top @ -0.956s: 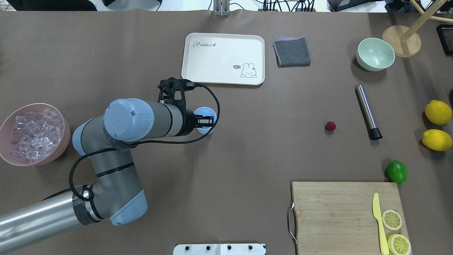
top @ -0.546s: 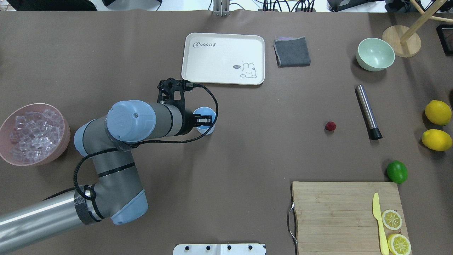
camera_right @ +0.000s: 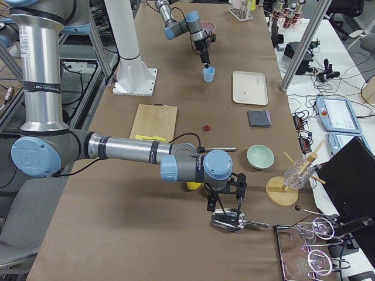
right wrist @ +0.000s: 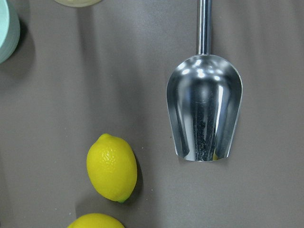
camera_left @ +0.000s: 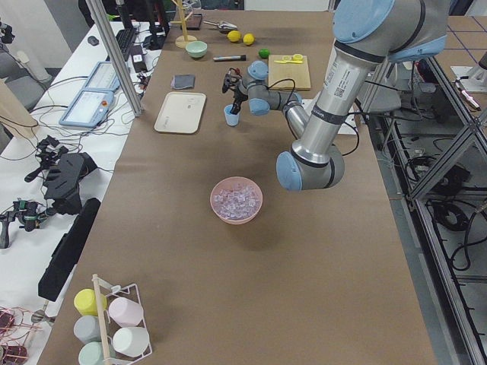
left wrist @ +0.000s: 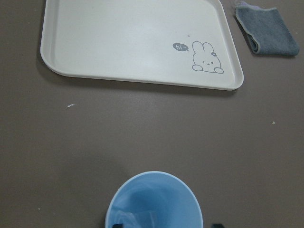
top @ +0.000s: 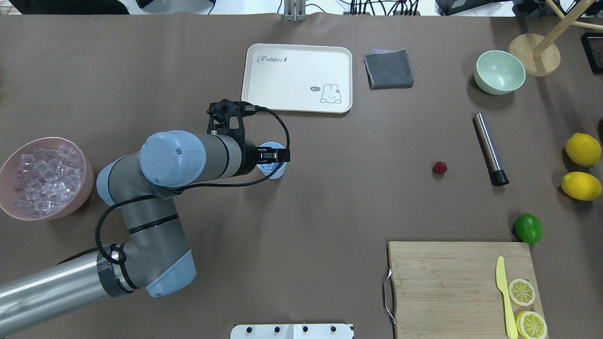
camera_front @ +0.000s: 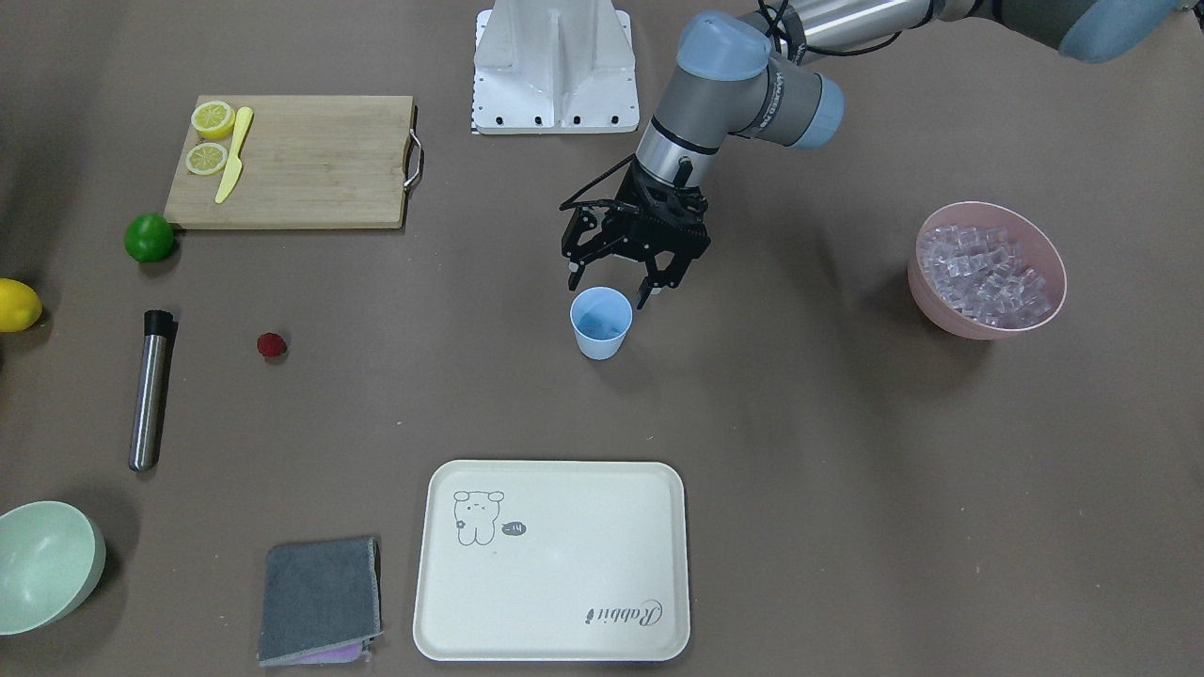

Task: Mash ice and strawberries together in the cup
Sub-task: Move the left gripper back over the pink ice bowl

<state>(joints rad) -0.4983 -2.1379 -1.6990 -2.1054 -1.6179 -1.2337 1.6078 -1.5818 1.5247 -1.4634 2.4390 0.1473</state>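
Your left tool (camera_front: 609,291) hangs just above the cup (camera_front: 600,331) with its jaws spread wide, one finger to each side of the rim and neither touching it. The cup stands upright near the middle of the desk (top: 330,197). In the left wrist view a pale, glassy lump (left wrist: 141,219) shows at its bottom, but you cannot tell what it is.

Read the rest from the overhead view, with the cup as the dial's centre. The ice (top: 42,176) fills the pink bowl (top: 89,181) well off at 9 o'clock. The strawberry (top: 440,167) lies alone on the desk, well apart at 3 o'clock. The white tray (top: 282,80) sits near at 12 o'clock.

Your right tool (camera_right: 225,204) hovers over a metal scoop (right wrist: 204,109), which has a lemon (right wrist: 111,167) at its 8 o'clock in the wrist view. Its jaws are wide open.
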